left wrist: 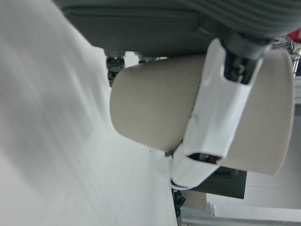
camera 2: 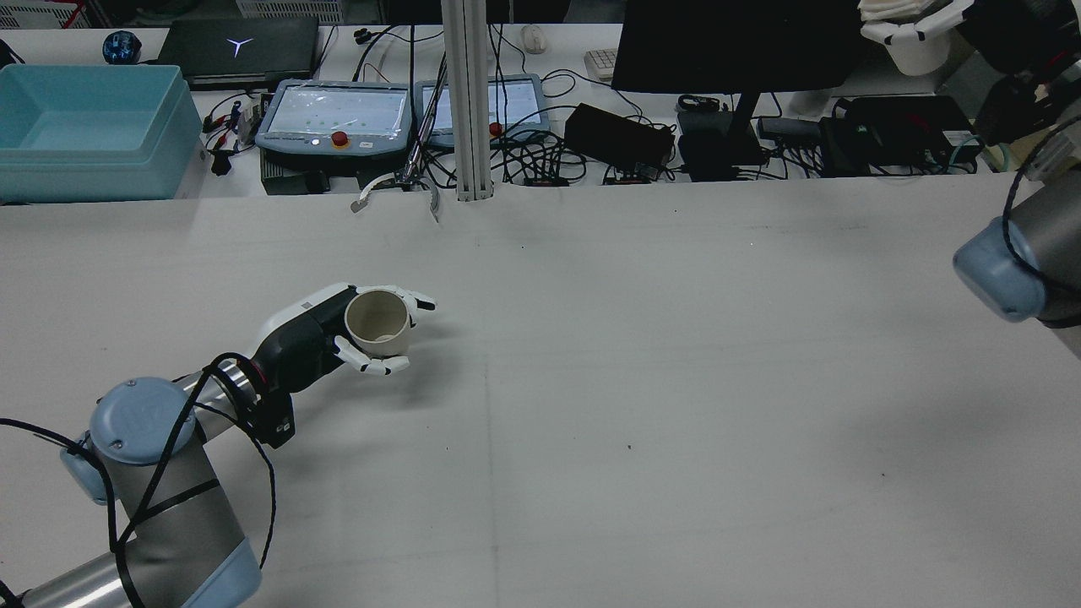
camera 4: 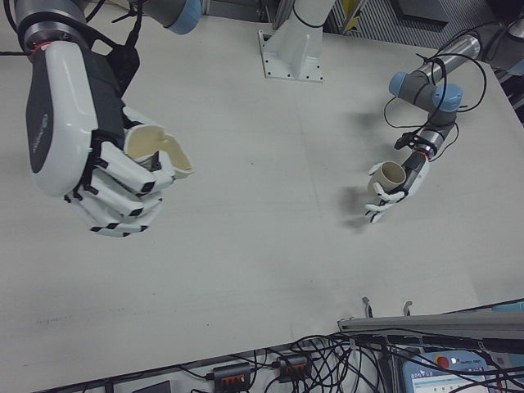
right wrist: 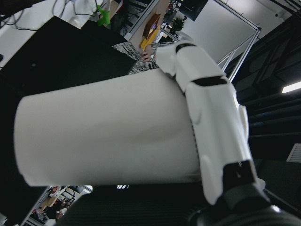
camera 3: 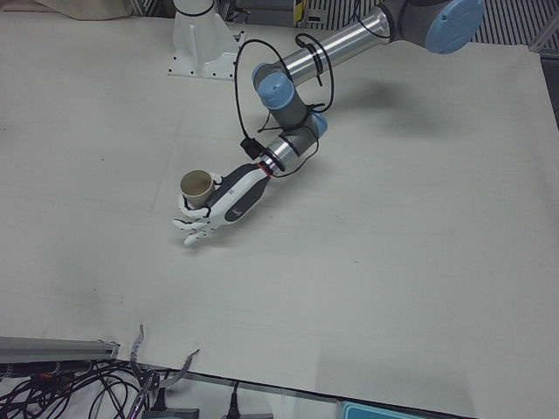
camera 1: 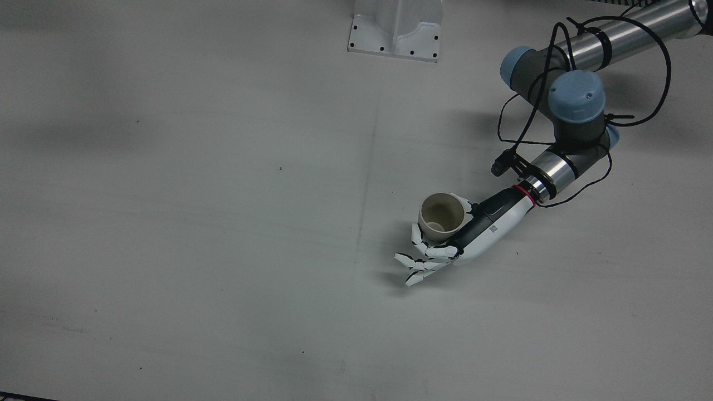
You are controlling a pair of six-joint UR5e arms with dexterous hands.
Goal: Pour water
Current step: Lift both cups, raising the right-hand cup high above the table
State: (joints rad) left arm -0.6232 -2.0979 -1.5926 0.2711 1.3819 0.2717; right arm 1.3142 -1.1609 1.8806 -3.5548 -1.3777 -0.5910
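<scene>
My left hand [camera 1: 479, 228] is shut on a beige paper cup [camera 1: 443, 217], upright and low over the white table [camera 1: 223, 223], left of the centre seam in the rear view. The cup's mouth faces up and shows its pale bottom. Hand [camera 2: 312, 338] and cup [camera 2: 377, 321] also show in the rear view, and a finger [left wrist: 221, 108] crosses the cup [left wrist: 160, 113] in the left hand view. My right hand [camera 4: 90, 155] is raised high and shut on a second pale cup [camera 4: 160, 147], which looks tilted. This cup fills the right hand view [right wrist: 108, 136].
A white arm pedestal [camera 1: 395, 33] stands at the table's robot-side edge. Past the far edge, a desk holds a blue bin [camera 2: 84, 127], teach pendants [camera 2: 338, 114], a monitor [camera 2: 726, 42] and cables. A metal post [camera 2: 469, 101] rises there.
</scene>
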